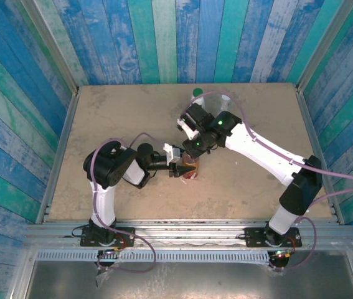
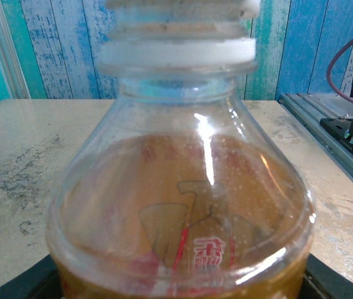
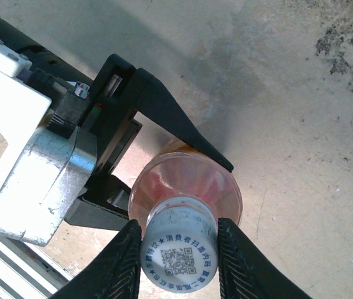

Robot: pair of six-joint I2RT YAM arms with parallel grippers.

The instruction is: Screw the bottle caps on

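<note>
The amber-orange bottle (image 1: pixel 192 172) stands upright at mid-table. My left gripper (image 1: pixel 181 170) is shut on its body from the left, and its black fingers (image 3: pixel 185 128) hug the bottle (image 3: pixel 188 180) on both sides. A white cap (image 3: pixel 179 256) with a printed code sits on the bottle's neck. My right gripper (image 3: pixel 179 249) comes down from above, shut on that cap, with a ribbed finger (image 3: pixel 126 265) touching each side. Through the left wrist camera the bottle (image 2: pixel 182 205) looms close, with the cap (image 2: pixel 176 37) blurred at the top. A dark green cap (image 1: pixel 197 93) shows at the back.
A clear bottle (image 1: pixel 218 101) stands next to the green cap at the table's back edge, partly behind my right arm (image 1: pixel 257 149). Blue plank walls close in the table (image 1: pixel 101 112) on three sides. A metal rail (image 2: pixel 325 124) runs along the right edge.
</note>
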